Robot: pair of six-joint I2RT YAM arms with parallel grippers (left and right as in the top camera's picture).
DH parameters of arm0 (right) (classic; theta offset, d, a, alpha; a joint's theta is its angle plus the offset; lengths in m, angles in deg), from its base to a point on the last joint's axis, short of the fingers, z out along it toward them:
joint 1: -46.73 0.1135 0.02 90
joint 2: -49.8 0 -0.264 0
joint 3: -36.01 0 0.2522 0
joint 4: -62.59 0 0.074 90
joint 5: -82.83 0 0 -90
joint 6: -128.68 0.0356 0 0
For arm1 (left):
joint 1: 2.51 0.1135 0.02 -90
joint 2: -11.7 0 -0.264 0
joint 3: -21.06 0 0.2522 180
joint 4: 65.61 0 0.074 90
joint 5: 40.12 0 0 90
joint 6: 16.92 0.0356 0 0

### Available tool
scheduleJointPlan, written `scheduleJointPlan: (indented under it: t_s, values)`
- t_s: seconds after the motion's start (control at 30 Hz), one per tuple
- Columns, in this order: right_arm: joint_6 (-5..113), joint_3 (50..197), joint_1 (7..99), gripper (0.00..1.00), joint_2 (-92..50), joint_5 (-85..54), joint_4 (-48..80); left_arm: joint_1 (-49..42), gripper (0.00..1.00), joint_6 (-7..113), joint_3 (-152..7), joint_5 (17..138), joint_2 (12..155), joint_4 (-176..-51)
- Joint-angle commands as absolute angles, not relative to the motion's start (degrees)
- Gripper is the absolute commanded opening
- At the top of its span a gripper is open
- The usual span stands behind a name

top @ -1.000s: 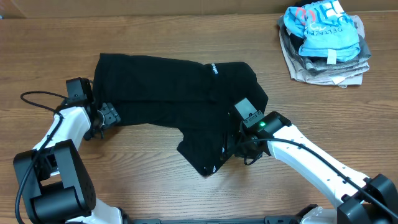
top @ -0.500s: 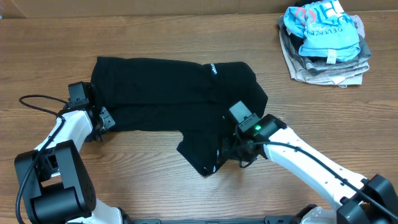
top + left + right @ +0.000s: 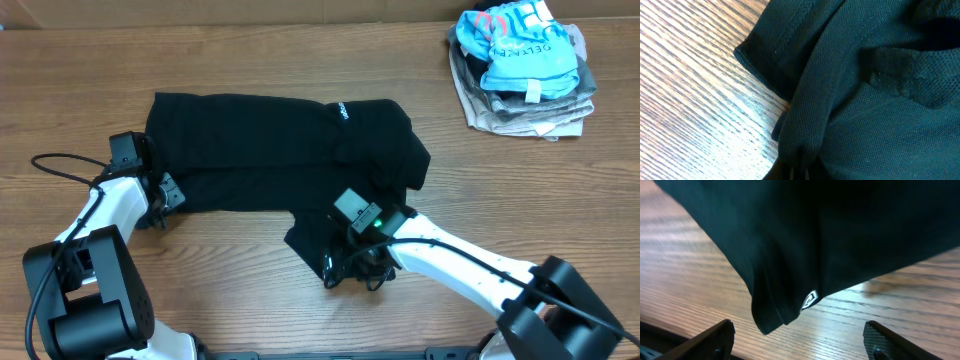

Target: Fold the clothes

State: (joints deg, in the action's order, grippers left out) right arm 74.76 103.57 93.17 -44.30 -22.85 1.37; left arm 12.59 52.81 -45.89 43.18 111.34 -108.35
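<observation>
The garment (image 3: 270,140) lies spread flat across the middle of the tabletop (image 3: 520,200). Its long body runs from the left side toward the centre. A narrower flap (image 3: 315,235) hangs off it toward the near edge. A small white mark (image 3: 341,110) shows on its far part.

The left gripper (image 3: 165,192) sits at the garment's left end, right against the hem. In the left wrist view the cloth (image 3: 860,100) fills most of the picture. A ridge of it (image 3: 802,125) is gathered and runs down into the jaws at the bottom edge. The jaws are closed tight on that fold. The stitched corner (image 3: 752,50) lies flat on the wood beside it.

The right gripper (image 3: 345,268) is at the tip of the flap, nearest the near edge. In the right wrist view its fingers (image 3: 715,340) stand wide apart and grip nothing. The flap's edge lies ahead of them, and a second small white mark (image 3: 811,299) shows near its corner. Bare wood lies between the fingertips.

A pile of folded clothes (image 3: 522,70) with a light-blue shirt on top rests at the far right corner, well apart from the garment.
</observation>
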Motion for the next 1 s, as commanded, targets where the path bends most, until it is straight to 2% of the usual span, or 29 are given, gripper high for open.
scheduleJointPlan:
  t_s: [0.0,0.13,0.33,0.43,0.6,0.67,0.7,0.83,0.97]
  values:
    - [70.25,103.09,93.38,0.81,-45.26,-23.79,2.13,12.48,0.04,52.48,-46.28,43.99,110.81,-108.94]
    - [66.43,103.09,93.38,0.69,-45.35,-23.53,2.96,12.48,0.04,52.46,-46.26,43.99,110.81,-108.94]
    - [65.18,103.09,93.38,0.44,-46.99,-22.28,3.55,12.48,0.04,52.48,-46.26,43.96,110.81,-109.37]
    - [65.16,103.09,93.38,0.29,-48.56,-22.59,3.34,12.48,0.04,52.48,-46.26,43.99,110.81,-109.51]
    - [64.77,103.09,93.38,0.20,-48.98,-22.96,3.31,12.48,0.04,52.48,-46.26,43.99,110.81,-109.53]
    - [64.83,103.09,93.25,0.07,-48.96,-22.91,3.14,12.48,0.04,52.50,-46.26,43.96,110.81,-109.70]
    - [65.44,103.14,93.10,0.04,-48.89,-22.83,2.86,12.48,0.04,52.52,-46.28,43.96,110.81,-110.03]
    - [67.67,103.99,91.35,0.04,-47.43,-22.70,0.34,12.50,0.04,53.22,-48.19,43.96,110.55,-116.02]
    - [67.89,107.03,88.51,0.04,-43.10,-22.70,-7.64,12.48,0.04,56.98,-53.89,43.90,110.53,-126.27]
